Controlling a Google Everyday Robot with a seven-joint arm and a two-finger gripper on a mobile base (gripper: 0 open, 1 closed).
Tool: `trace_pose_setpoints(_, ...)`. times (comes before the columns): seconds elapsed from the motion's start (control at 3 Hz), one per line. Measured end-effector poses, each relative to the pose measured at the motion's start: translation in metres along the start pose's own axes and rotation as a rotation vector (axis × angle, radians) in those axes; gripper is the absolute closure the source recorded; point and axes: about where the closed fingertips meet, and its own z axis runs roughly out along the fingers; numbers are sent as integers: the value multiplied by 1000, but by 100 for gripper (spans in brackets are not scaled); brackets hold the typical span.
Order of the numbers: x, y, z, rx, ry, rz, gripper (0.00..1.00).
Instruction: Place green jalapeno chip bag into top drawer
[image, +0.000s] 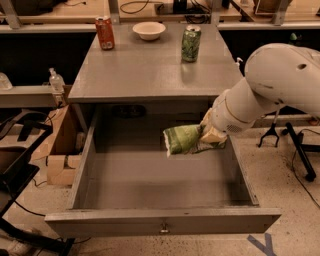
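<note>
The green jalapeno chip bag (184, 139) hangs in the air over the right half of the open top drawer (160, 222), its white crimped end pointing left. My gripper (209, 136) is opening around the bag's right end, just inside the drawer's right wall and above the drawer floor. The white arm reaches in from the right. The drawer is pulled fully out, with a small metal knob (163, 229) at the middle of its front panel. Its inside holds nothing else that I can see.
On the grey table top (150, 70) stand a red can (105, 32) at the back left, a white bowl (149, 30) at the back middle and an upright green drinks can (190, 43) at the back right. Cardboard boxes (60, 150) and cables lie left of the drawer.
</note>
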Motion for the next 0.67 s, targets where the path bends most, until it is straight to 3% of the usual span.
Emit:
trace_pose_setpoints(0.33,-1,1,0,0,1,-3,26)
trace_pose_setpoints(0.67,-2,1,-1,0,1,-5,4)
